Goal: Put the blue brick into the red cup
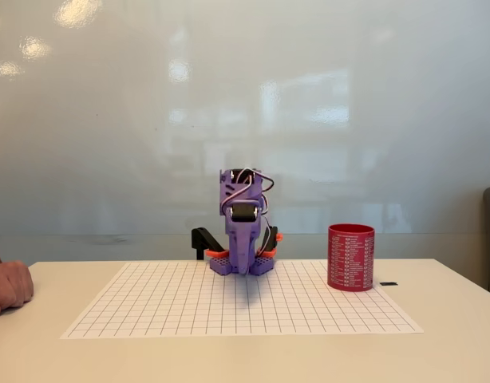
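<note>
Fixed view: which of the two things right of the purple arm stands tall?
The red cylindrical cup with white print, standing upright; the small black piece right of it lies flat.

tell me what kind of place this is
Probably an office or lab test bench: a glossy whiteboard wall, a white gridded paper mat on a pale table, and a small purple robot arm.

White gridded paper sheet (229, 307) across the lower centre, pale table (452, 351) beneath it, small black object (389, 283) at right, glossy whiteboard wall (245, 104) filling the upper frame
</note>
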Robot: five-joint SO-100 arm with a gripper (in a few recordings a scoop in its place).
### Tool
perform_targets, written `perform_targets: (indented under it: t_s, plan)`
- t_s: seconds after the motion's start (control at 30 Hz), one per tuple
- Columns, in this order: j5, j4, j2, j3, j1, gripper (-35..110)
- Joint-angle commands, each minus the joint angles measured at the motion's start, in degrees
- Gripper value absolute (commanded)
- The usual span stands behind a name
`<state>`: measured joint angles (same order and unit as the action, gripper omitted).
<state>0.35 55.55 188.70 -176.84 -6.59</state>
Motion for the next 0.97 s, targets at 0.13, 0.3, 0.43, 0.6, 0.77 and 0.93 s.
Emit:
perform_targets:
  t_s: [0.13, 0.3, 0.43, 0.6, 0.77, 0.93]
  plan:
    - [1.4, 13.4, 0.5, 3.5, -1.1, -1]
    - [2.1, 13.8, 0.5, 3.6, -1.0, -1]
    - [2.2, 13.7, 0.5, 3.6, -0.8, -1]
    - [2.0, 13.7, 0.5, 3.6, -0.8, -1]
    - [2.0, 13.7, 0.5, 3.6, -0.8, -1]
    - [2.0, 13.7, 0.5, 3.6, -0.8, -1]
